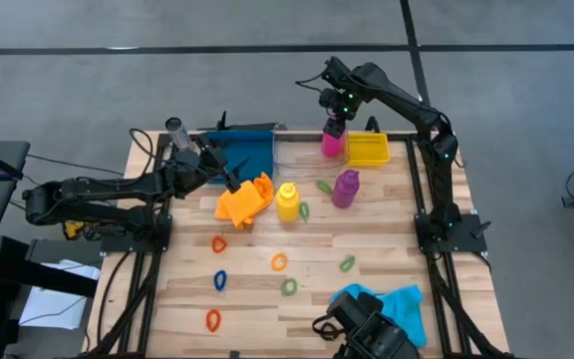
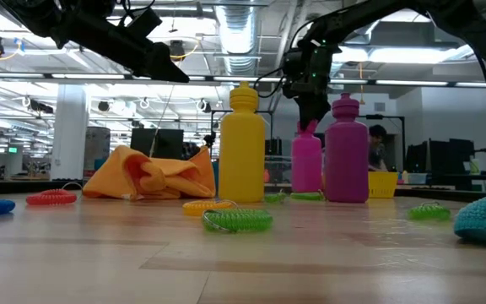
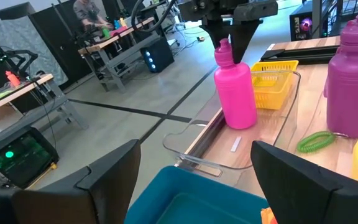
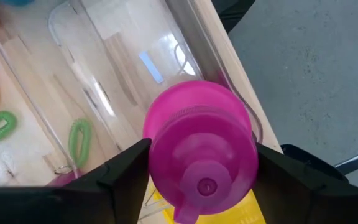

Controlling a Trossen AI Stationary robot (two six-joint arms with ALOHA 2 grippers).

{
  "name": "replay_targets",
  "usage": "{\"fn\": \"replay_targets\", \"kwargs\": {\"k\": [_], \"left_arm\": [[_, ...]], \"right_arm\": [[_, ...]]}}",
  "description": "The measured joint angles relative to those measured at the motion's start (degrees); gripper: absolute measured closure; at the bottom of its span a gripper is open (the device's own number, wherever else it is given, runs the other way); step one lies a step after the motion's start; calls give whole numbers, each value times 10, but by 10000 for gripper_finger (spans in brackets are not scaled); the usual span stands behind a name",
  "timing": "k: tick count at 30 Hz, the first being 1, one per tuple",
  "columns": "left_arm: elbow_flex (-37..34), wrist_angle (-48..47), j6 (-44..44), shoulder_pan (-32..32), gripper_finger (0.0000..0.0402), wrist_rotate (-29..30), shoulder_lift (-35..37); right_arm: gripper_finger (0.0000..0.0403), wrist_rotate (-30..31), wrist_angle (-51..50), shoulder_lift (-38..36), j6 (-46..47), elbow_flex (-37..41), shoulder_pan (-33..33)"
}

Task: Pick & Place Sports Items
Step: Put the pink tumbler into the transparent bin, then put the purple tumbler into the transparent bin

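The magenta bottle (image 1: 333, 143) stands upright on its base in a clear tray (image 3: 191, 155) at the table's far edge. My right gripper (image 1: 335, 122) is open above it, pointing down, one finger on each side of the bottle's cap (image 4: 201, 149). My left gripper (image 1: 235, 182) hangs open and empty over the blue tray (image 1: 252, 152), beside the orange cloth (image 1: 245, 199). The yellow bottle (image 1: 287, 201) and the purple bottle (image 1: 345, 187) stand upright mid-table. Several small rings (image 1: 279, 262) lie on the wood. The cyan cloth (image 1: 392, 301) lies at the near right. My right gripper comes from above, with its fingers (image 4: 126, 171) close beside the wide cap of the magenta bottle. I cannot tell whether they touch it. The bottle stands upright on its base in the clear tray.
A small yellow bin (image 1: 368, 150) sits right of the magenta bottle. Green rings (image 1: 304, 210) lie between the yellow and purple bottles. The near half of the table holds the cyan cloth and scattered rings, such as the blue one (image 1: 220, 281) and the red one (image 1: 212, 320).
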State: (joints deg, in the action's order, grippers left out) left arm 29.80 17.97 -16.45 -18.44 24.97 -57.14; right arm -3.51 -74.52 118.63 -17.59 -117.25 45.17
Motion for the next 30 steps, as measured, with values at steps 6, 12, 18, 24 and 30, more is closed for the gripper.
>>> {"fn": "replay_targets", "kwargs": {"k": [6, 12, 18, 24, 30], "left_arm": [[0, 0, 0, 0, 101, 0, 0], [0, 0, 0, 0, 101, 0, 0], [0, 0, 0, 0, 101, 0, 0], [0, 0, 0, 0, 101, 0, 0], [0, 0, 0, 0, 101, 0, 0]], "right_arm": [[154, 0, 0, 0, 0, 0, 0], [153, 0, -3, 0, 0, -2, 0], [152, 0, -4, 0, 0, -27, 0], [152, 21, -22, 0, 0, -63, -1], [152, 23, -44, -1, 19, -112, -3]]}}
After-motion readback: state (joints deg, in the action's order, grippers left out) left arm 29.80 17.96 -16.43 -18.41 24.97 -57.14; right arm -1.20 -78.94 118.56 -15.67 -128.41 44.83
